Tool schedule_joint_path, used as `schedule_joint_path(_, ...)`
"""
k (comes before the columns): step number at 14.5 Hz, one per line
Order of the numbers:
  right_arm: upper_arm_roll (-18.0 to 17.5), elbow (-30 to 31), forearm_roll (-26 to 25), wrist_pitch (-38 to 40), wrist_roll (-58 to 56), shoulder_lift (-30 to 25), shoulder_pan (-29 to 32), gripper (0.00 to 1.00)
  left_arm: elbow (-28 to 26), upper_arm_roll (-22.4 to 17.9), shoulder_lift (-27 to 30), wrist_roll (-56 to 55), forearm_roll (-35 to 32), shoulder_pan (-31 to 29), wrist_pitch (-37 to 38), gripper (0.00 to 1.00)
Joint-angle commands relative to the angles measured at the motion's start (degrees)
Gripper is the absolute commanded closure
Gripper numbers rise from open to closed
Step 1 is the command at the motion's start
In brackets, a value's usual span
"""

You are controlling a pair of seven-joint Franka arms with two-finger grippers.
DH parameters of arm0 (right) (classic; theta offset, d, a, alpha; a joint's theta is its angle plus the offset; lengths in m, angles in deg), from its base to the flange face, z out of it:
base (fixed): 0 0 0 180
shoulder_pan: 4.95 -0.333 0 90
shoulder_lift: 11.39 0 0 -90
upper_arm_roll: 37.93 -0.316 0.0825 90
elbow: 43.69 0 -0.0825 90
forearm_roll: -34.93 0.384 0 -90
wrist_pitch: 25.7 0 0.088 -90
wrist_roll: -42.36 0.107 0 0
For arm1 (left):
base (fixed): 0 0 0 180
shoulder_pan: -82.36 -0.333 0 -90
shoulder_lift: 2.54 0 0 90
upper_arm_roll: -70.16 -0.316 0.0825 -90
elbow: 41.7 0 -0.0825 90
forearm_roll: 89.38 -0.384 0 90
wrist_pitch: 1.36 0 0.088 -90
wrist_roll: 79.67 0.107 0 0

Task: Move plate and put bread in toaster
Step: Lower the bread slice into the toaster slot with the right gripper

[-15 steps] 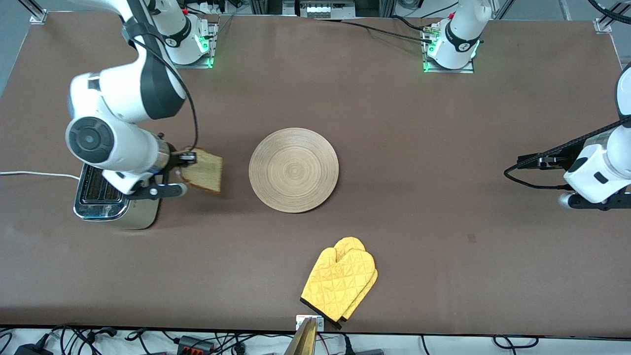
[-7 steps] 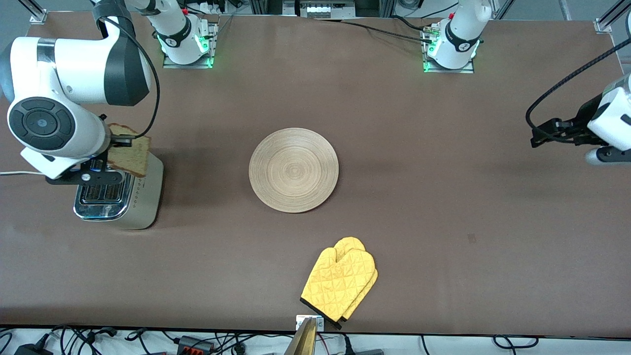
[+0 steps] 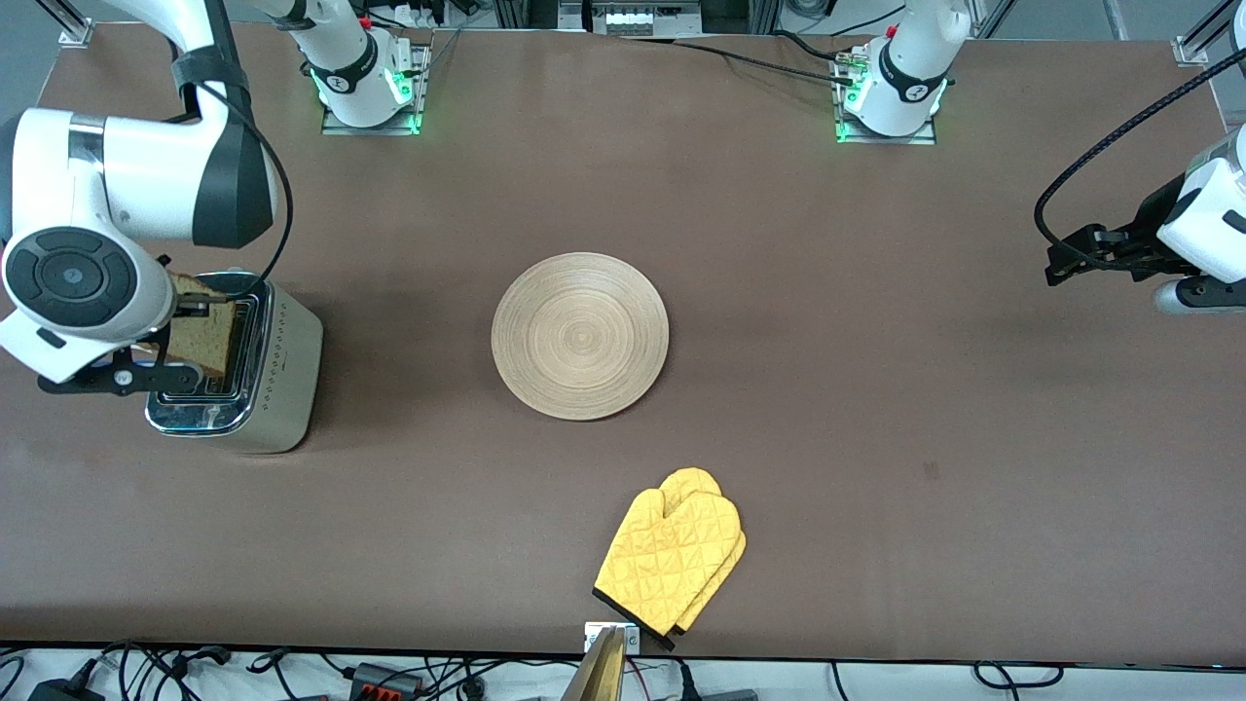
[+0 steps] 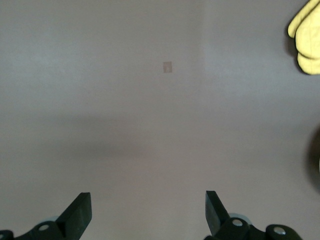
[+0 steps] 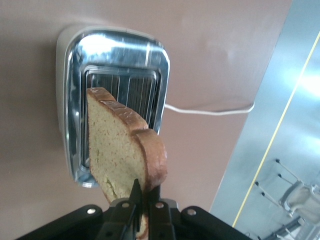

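The bread (image 3: 202, 336) hangs upright, edge down, just over the slots of the toaster (image 3: 282, 385), with my right gripper (image 3: 200, 304) shut on its crust. The right wrist view shows the slice (image 5: 117, 150) pinched between the fingers of the right gripper (image 5: 145, 189), above the toaster's chrome top (image 5: 115, 47). The round bamboo plate (image 3: 580, 336) lies flat at mid-table with nothing on it. My left gripper (image 3: 1066, 261) is up over bare table at the left arm's end. In its own wrist view the left gripper (image 4: 148, 210) is open and holds nothing.
A yellow oven mitt (image 3: 672, 560) lies near the table edge closest to the front camera, nearer to that camera than the plate; the left wrist view catches its tip (image 4: 306, 42). The toaster's white cord (image 5: 210, 111) runs off toward the right arm's end.
My right arm has carried the bread from beside the toaster to above its slots. The left arm has drawn back toward its end of the table and stays open.
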Motion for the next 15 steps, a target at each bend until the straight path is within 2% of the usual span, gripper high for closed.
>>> schedule_joint_path(1, -0.1, 0.1, -0.9, -2.2, -1.0, 0.7, 0.1, 1.00, -1.4, 0.7, 1.3, -3.0, -0.6, -0.5, -0.7, 0.00)
schedule_joint_path(6, -0.1, 2.4, -1.1, -1.5, -1.2, 1.0, 0.4, 1.00, -1.1, 0.7, 0.7, -3.1, -0.2, -0.2, -1.4, 0.00)
schedule_joint_path(15, -0.1, 2.6, -1.2, 1.9, -1.1, 0.4, -0.2, 1.00, -0.7, 0.8, -0.2, -3.3, -0.3, 0.2, -3.7, 0.00)
